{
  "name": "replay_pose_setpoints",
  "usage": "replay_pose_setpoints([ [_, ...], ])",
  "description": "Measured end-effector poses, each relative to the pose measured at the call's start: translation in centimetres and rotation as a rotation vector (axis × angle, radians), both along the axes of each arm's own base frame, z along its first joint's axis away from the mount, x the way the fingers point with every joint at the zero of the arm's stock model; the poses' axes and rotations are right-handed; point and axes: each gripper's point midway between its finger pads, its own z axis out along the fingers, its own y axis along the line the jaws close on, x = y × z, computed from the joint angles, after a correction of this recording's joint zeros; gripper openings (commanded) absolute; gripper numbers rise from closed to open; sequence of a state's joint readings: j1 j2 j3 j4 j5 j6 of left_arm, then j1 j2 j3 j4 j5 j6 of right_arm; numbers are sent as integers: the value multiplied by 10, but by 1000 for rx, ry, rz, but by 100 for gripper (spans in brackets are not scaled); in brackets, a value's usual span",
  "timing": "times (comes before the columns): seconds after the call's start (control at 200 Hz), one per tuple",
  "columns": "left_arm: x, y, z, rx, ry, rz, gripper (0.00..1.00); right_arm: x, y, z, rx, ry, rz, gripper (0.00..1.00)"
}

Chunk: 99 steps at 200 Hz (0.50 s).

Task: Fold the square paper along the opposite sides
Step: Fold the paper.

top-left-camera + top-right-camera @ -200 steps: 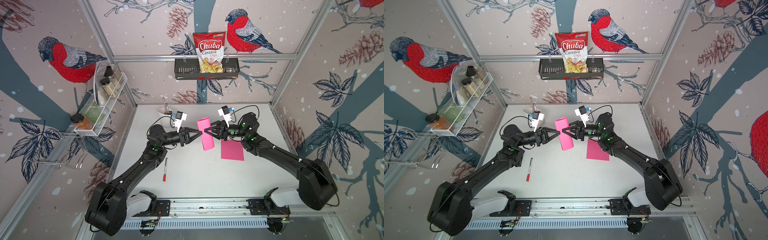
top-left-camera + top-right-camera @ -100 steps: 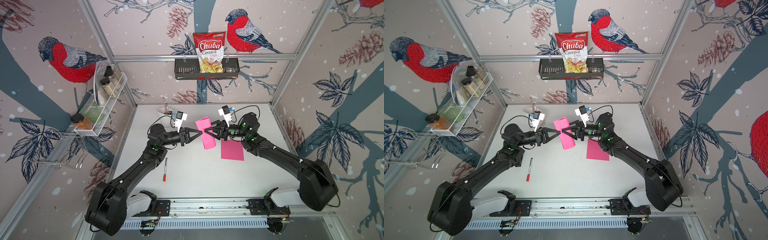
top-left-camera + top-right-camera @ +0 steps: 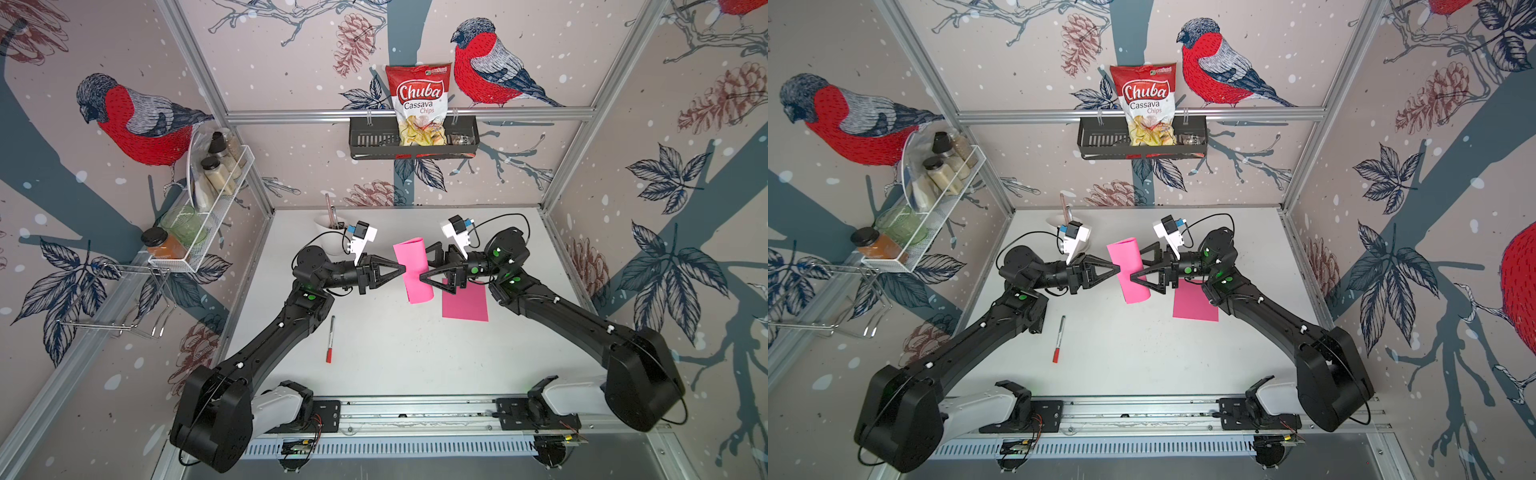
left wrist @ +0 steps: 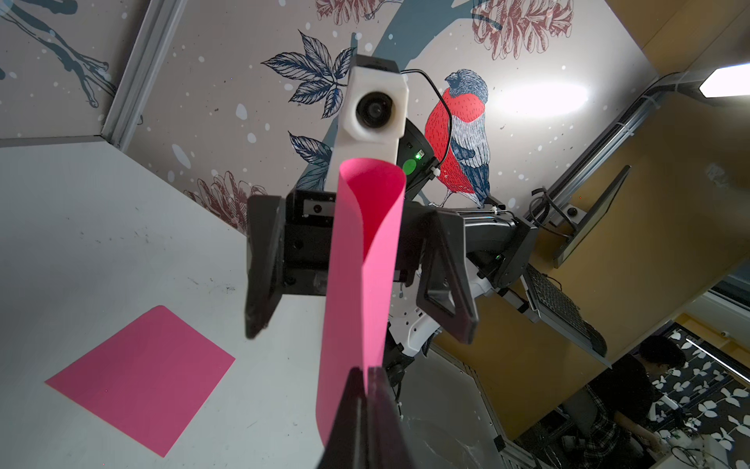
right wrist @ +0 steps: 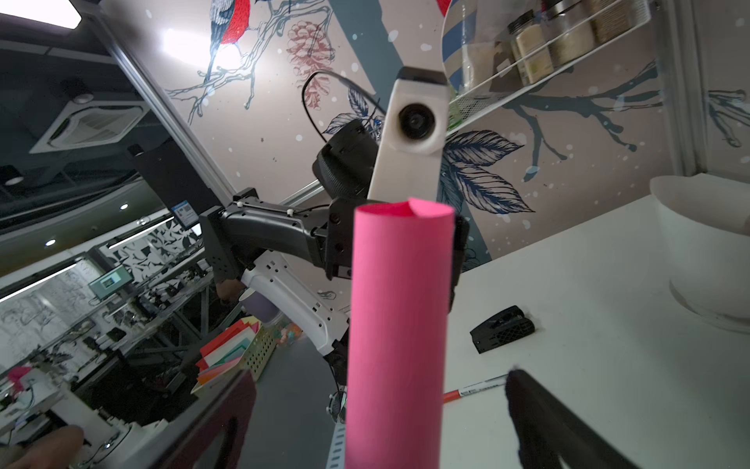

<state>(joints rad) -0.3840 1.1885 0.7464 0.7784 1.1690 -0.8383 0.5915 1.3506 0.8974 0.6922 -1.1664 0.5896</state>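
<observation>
- The pink paper hangs above the middle of the tabletop, bent into a teardrop loop with no crease pressed in. Its two opposite edges meet on the side facing the left arm.
- The left fingers are clamped narrow on those joined edges and carry the sheet alone.
- The right fingers stand wide apart, one on each side of the loop's rounded back. No contact with the paper shows.
- Both forearms reach in level from opposite sides, so the two wrists point straight at each other with the loop between them. The right arm stretches over a second pink sheet, which lies flat on the tabletop just beside the loop.
- A red-capped marker lies on the left arm's side, well apart from the paper. A white cup stands near the back wall.
- A bag reading "Chuba Cassava Chips" sits in a black basket on the back wall. A white wire rack of jars hangs on the left wall.
- The near edge of the tabletop is bare between the arms.
</observation>
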Motion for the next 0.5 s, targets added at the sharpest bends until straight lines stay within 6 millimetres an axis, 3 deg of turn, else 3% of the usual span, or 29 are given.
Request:
replay_pose_setpoints([
  [0.495,-12,-5,0,7,7,-61,0,-2,3,-9,-23,3,40,47],
])
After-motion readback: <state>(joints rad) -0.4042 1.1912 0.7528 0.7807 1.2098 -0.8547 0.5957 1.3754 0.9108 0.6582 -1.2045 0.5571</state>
